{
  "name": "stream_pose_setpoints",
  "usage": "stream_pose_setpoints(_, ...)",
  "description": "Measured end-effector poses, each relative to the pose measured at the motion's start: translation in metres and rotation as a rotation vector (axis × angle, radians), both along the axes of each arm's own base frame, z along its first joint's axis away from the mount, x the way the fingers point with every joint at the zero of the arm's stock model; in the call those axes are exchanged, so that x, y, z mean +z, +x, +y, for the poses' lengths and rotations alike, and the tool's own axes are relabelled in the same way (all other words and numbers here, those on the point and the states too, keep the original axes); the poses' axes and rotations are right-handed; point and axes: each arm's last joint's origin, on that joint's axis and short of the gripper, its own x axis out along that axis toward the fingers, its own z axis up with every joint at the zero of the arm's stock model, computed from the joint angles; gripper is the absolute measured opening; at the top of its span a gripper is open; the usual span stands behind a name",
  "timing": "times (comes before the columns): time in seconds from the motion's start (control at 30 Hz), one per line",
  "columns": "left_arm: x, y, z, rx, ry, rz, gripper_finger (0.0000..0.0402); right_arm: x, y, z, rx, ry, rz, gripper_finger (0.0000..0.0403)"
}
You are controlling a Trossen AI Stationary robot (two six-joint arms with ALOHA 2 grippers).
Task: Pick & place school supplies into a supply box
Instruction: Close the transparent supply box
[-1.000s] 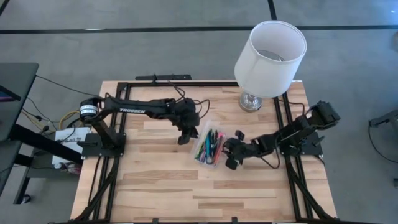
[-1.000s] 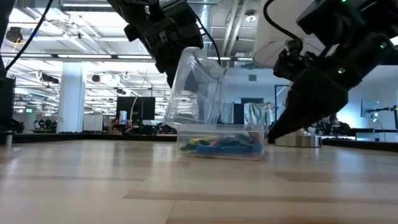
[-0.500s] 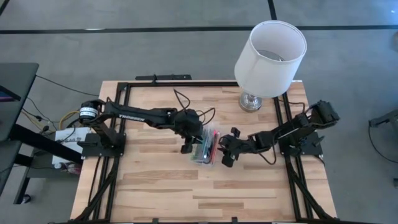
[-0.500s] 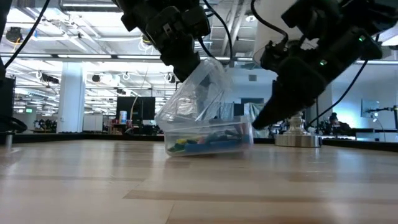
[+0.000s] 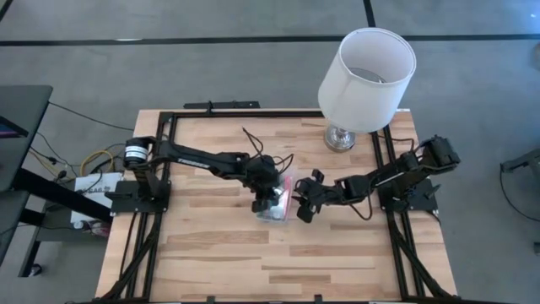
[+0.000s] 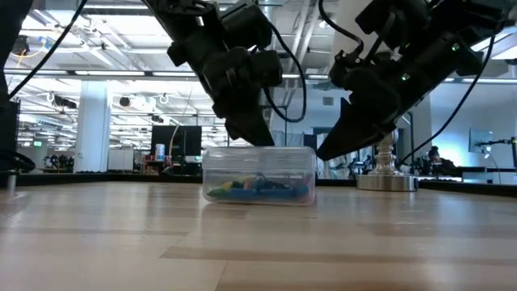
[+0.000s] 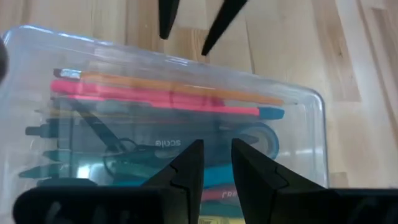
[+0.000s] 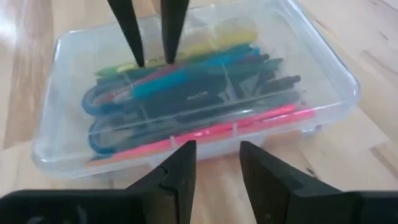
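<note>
The light wooden plank bench (image 5: 228,253), framed by black metal rails, carries everything. Near its far right corner stands one table lamp with a white drum shade and a shiny metal foot (image 5: 366,78). Two dark jointed arms reach in from the left and right edges; the left arm bears white lettering that reads "TROSSEN" in the high view.

Near the middle of the bench lies the supply box (image 6: 258,173), one small clear plastic rectangular case, flat on the wood with its lid down. Inside it the school supplies (image 8: 186,99) lie packed lengthwise: a pink pen and an orange pencil along one long side, black and teal pens in the middle, a yellow marker on the other side, and one pair of blue-handled scissors at one end. Their full count cannot be told through the plastic. One teal piece carries writing that cannot be read with certainty.

The left gripper (image 7: 214,158) hangs over the lid, its two dark fingers parted by a narrow gap and grasping nothing; whether the tips touch the lid cannot be told. The right gripper (image 8: 214,155) sits just beside the box's right long side, its fingers spread and empty.
</note>
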Motion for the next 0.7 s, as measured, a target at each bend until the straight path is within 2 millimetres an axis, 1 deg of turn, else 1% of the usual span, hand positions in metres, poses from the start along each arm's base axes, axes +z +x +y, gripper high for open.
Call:
stream_pose_setpoints(0.17,0.000,0.001,0.000,0.031,0.002,-0.002,0.0077,0.003,0.002,0.006,0.026,0.000,-0.046,0.0117)
stream_pose_setpoints(0.33,0.001,0.002,0.001,0.050,0.010,-0.015,0.0077,0.006,0.004,0.006,0.026,0.001,-0.078,0.0117)
stream_pose_setpoints(0.5,0.001,0.002,0.001,0.060,0.023,-0.015,0.0077,0.009,0.008,0.003,0.058,-0.035,-0.112,0.0117)
stream_pose_setpoints(0.7,0.001,0.003,0.003,0.068,0.031,-0.020,0.0077,0.009,0.009,-0.007,0.082,-0.022,-0.096,0.0117)
